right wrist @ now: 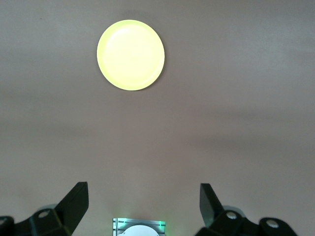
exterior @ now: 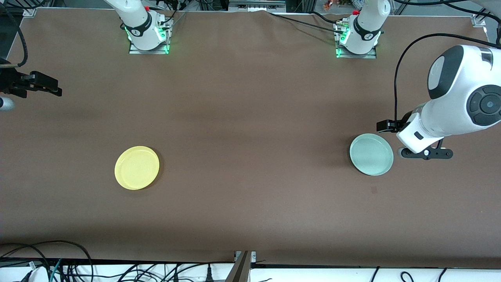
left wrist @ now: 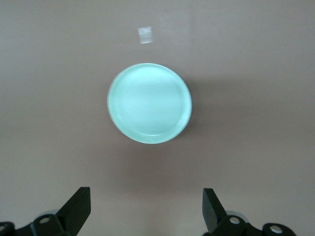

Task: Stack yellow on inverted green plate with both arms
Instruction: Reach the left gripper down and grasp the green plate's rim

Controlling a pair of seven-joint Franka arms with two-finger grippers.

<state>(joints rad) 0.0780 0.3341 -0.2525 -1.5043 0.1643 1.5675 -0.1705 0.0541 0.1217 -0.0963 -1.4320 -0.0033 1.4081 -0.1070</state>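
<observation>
The yellow plate (exterior: pixel 137 167) (right wrist: pixel 130 54) lies flat on the brown table toward the right arm's end, hollow side up. The pale green plate (exterior: pixel 371 154) (left wrist: pixel 149 103) lies flat toward the left arm's end and also seems hollow side up. My left gripper (exterior: pixel 395 139) (left wrist: pixel 146 199) hangs high beside the green plate, just off its rim, open and empty. My right gripper (exterior: pixel 43 84) (right wrist: pixel 142 196) hovers at the table's edge at the right arm's end, over bare cloth well away from the yellow plate, open and empty.
The two arm bases (exterior: pixel 148 37) (exterior: pixel 357 39) stand along the table edge farthest from the front camera. A small mark (exterior: pixel 373 190) (left wrist: pixel 144 35) shows on the cloth just nearer the camera than the green plate. Cables (exterior: pixel 58 262) lie past the near edge.
</observation>
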